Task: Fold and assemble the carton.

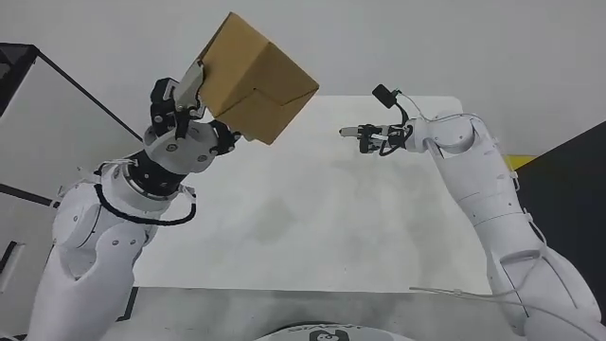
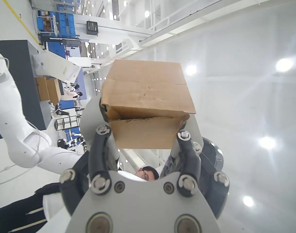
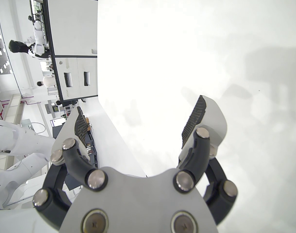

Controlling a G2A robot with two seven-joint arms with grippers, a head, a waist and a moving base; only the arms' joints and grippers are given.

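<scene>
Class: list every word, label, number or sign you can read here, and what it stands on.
None can be read.
The carton shows bare brown cardboard, no print.
The table bears no markings.
A small mark on the white box in the room behind is too small to read.

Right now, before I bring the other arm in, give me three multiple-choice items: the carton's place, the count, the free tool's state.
1. Where is the carton? A set down; B held aloft in the left tool; C dropped.
2. How many cartons? A one; B two; C three.
3. The right tool is: A open and empty; B shut on a flap; C shut, empty.
Answers: B, the left tool clamps it in the air; A, one brown carton is there; A, its pads stand apart, nothing between.
</scene>
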